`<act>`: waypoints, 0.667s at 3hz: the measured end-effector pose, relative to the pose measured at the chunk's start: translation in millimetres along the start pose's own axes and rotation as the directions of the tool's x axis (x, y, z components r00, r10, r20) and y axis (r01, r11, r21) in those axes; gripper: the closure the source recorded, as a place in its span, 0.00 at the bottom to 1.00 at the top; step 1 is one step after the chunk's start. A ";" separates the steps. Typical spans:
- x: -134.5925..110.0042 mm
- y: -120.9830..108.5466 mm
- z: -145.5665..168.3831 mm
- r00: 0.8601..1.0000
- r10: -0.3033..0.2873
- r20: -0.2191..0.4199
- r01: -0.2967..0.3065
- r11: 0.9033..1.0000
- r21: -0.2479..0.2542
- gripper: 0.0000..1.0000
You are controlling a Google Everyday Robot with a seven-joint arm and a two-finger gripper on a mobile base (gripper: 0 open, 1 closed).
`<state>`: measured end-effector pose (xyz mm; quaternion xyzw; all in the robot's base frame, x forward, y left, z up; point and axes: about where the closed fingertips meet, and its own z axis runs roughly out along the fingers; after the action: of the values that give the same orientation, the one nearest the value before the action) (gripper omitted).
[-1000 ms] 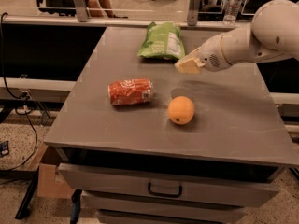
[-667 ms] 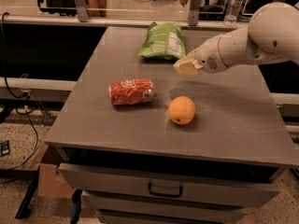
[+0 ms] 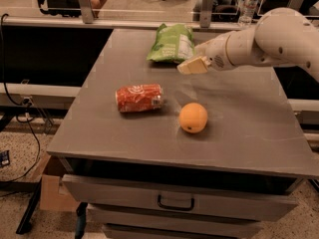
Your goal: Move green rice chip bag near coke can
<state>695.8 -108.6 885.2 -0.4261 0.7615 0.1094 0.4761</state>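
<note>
Nearest of all, below and in front of the coke can (image 3: 140, 97), a drawer with 1 dark handle (image 3: 175, 203) sits under the front lip of the grey table (image 3: 249, 133), and a cardboard box (image 3: 50, 193) stands on the floor down to the can's left. The coke can itself lies on its side on the tabletop, red with white script, its silver end turned to the right. Just to the can's right and slightly nearer the front rests 1 round orange (image 3: 193, 117), close by but not touching it. Farther back, to the can's right, the gripper (image 3: 192, 66) hangs low over the table at the end of the white arm (image 3: 269, 41), which reaches in from the right; whether the claw is wide or narrow cannot be told. Behind the can and slightly right lies the green rice chip bag (image 3: 172, 43), flat, white label panel up, well apart from the can, with the gripper just beside its near right corner. Farthest back, beyond the table and right of the can, stands a clear bottle (image 3: 247, 6).
</note>
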 end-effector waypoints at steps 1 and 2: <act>-2.3 -19.0 16.3 1.000 -0.013 0.019 0.012 0.999 0.048 0.00; -1.9 -33.9 36.5 0.999 -0.014 0.037 0.011 0.997 0.079 0.00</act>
<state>744.7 -107.5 875.7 -0.4097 0.7534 0.0842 0.5073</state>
